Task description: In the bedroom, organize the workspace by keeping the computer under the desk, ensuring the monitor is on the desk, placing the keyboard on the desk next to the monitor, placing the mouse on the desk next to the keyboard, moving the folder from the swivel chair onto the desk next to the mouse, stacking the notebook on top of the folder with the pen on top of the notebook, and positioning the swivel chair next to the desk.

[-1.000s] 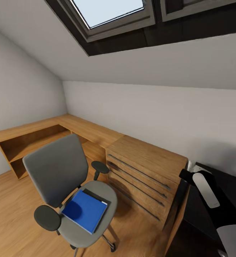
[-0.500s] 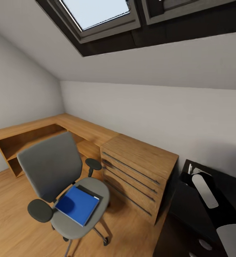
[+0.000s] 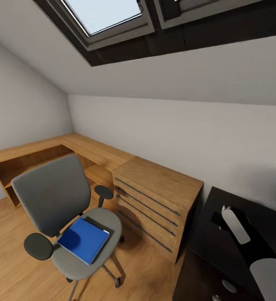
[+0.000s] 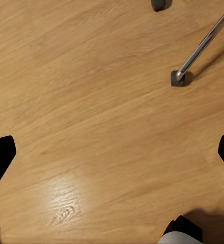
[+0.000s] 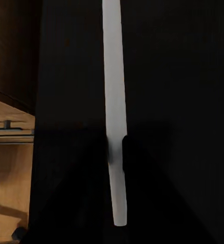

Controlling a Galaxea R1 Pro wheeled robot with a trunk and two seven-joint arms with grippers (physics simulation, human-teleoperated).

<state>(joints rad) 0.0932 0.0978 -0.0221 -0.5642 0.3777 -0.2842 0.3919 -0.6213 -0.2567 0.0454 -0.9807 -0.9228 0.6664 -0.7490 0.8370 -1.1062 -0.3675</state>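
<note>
Around me, the bedroom [image 3: 163, 125] with its sloped ceiling; the black desk [image 3: 265, 215] sits low on my right. The chair [image 3: 54, 200] stands on the floor [image 4: 91, 91] beside wood drawers [image 3: 154, 200], folder [image 3: 83, 240] flat on its seat. My right gripper [image 5: 117, 152] is clamped on the keyboard [image 5: 114, 76], edge-on over the desk. My left gripper [image 4: 112, 157] hangs over the floor, fingers wide apart
</note>
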